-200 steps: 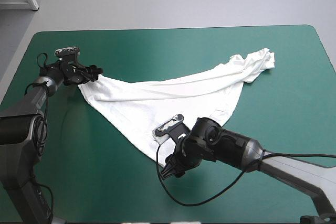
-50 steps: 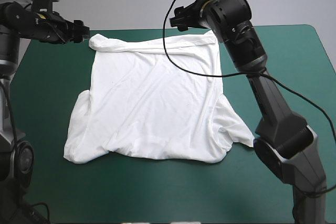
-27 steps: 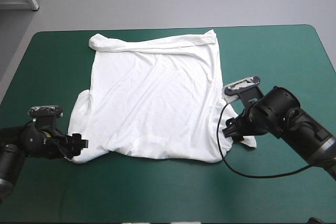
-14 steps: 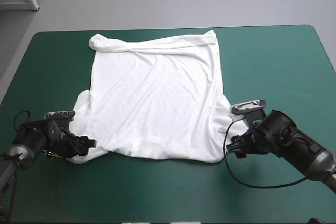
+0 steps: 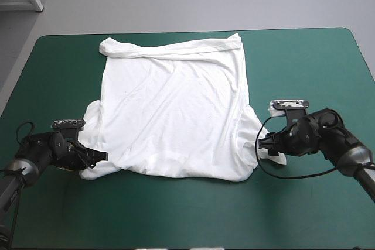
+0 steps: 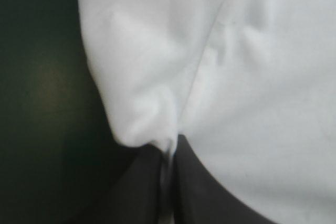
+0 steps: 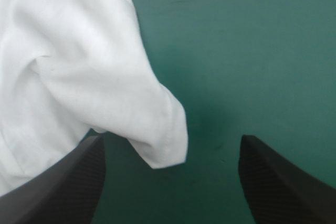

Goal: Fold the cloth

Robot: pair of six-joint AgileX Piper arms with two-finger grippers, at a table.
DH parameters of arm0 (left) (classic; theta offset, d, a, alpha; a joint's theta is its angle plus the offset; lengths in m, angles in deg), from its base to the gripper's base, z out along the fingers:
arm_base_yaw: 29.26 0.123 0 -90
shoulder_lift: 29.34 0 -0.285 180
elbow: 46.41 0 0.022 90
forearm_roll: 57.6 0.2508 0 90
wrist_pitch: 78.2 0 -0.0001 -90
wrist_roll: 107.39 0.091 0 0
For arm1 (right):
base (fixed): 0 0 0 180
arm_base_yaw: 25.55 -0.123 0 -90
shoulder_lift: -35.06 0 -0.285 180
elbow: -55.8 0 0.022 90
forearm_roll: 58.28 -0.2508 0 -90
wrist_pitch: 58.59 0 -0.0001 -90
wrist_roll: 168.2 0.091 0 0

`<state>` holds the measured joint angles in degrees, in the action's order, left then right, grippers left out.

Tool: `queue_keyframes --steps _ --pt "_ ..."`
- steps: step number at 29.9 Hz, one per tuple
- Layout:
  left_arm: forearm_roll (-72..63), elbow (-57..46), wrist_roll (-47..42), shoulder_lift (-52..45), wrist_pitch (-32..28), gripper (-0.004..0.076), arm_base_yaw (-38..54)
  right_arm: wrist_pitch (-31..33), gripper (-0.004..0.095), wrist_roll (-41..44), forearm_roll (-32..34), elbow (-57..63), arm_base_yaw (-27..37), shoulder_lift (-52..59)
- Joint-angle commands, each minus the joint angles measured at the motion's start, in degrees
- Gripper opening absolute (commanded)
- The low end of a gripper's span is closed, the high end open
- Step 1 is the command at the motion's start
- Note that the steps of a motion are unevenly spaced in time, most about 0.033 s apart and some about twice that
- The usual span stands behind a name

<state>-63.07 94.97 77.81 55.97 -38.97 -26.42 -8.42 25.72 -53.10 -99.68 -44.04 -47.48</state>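
Teal-green bench under spread T-shirt, left pincer clamped on its near left corner, right pincer gaping, sleeve tip just ahead.

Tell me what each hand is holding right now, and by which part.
The left hand is shut on the T-shirt, pinching a fold at its near left corner. The right hand is open, holding nothing.

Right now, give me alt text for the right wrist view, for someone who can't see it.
The right gripper is open wide, and a loose white flap of the T-shirt hangs into the gap just ahead of it. The rest of the view is bare teal-green cover.
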Motion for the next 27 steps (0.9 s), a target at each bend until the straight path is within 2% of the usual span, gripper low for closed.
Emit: queue_keyframes --steps 1,6,10,14,17,20,24,27 --pt "-3.88 -1.04 -0.33 1.59 2.44 -0.0010 -0.43 -4.36 0.0656 -1.42 -2.73 -1.27 0.52 -2.69" --pt "-3.88 -1.04 -0.33 1.59 2.44 -0.0010 -0.43 -5.43 0.0643 -1.19 -4.72 -1.18 0.52 -8.59" --pt "-3.88 -1.04 -0.33 1.59 2.44 -0.0010 -0.43 -6.34 0.0587 -1.31 -5.19 -0.94 0.52 -11.07" --pt "-3.88 -1.04 -0.33 1.59 1.83 -0.0010 -0.43 -6.61 0.0436 -1.31 -5.19 -0.94 0.52 -11.46" --pt "-3.88 -1.04 -0.33 1.59 1.48 -0.0010 -0.43 -7.84 0.0244 -1.08 -5.19 -0.94 0.52 -11.69" --pt "-3.88 -0.64 -0.33 1.49 1.04 -0.0010 -0.43 -10.11 0.0006 -1.08 -5.19 -1.20 0.52 -11.36" --pt "-3.88 3.90 -0.33 -1.31 2.28 -0.0010 -0.43 -8.72 -0.0018 -2.19 -5.19 -4.12 0.52 -7.70" --pt "-4.28 11.86 -0.33 -5.98 5.65 -0.0010 -0.43 -6.35 -0.0018 -2.61 -3.93 -8.87 0.52 -2.61"
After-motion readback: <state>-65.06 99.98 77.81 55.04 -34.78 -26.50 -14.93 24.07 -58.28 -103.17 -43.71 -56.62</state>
